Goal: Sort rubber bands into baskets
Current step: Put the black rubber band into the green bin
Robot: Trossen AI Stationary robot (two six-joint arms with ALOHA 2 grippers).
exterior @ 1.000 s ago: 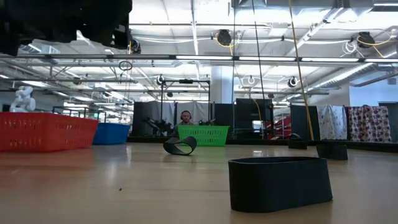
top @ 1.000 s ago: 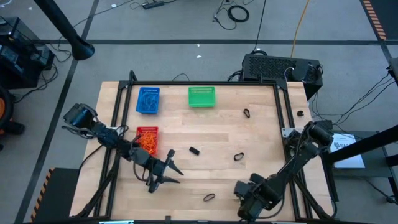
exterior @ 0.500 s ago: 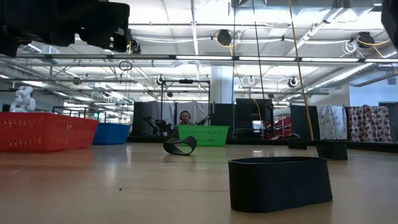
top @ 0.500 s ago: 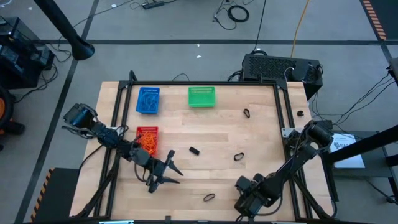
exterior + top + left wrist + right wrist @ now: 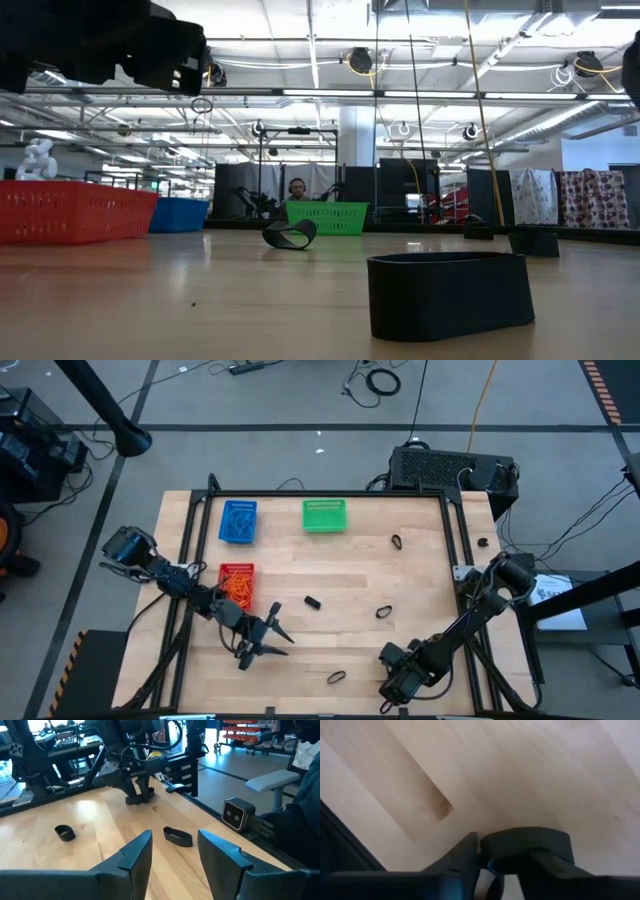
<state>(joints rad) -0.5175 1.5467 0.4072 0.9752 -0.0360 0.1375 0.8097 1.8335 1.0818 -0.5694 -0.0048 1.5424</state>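
From above, the left tool (image 5: pixel 283 643) hung over the surface's (image 5: pixel 420 580) front-left part, just in front of the red basket (image 5: pixel 237 582), which held orange rubber bands. Its jaws stood wide and held nothing. The blue basket (image 5: pixel 238 521) and green basket (image 5: pixel 324 515) sat side by side at the far edge. 4 black bands lay loose on the wood: 1 on the far right (image 5: pixel 397 542), 2 near the middle (image 5: pixel 313 602) (image 5: pixel 384 612) and 1 by the front edge (image 5: pixel 336 678). The right tool (image 5: pixel 395 685) was low at the front edge, right of that last band.

At surface height, 1 black band (image 5: pixel 450 293) lay close to the camera and another (image 5: pixel 290 234) farther back, with all 3 baskets behind them and a person beyond the green one.

The left wrist view showed wide-spread fingers (image 5: pixel 135 855), with a black band (image 5: pixel 178 836) lying ahead of the gap between them.

The right wrist view showed that tool (image 5: pixel 505 857) down against the wood with a black band (image 5: pixel 527 842) right at its tip. Whether it had clamped the band, I could not tell.
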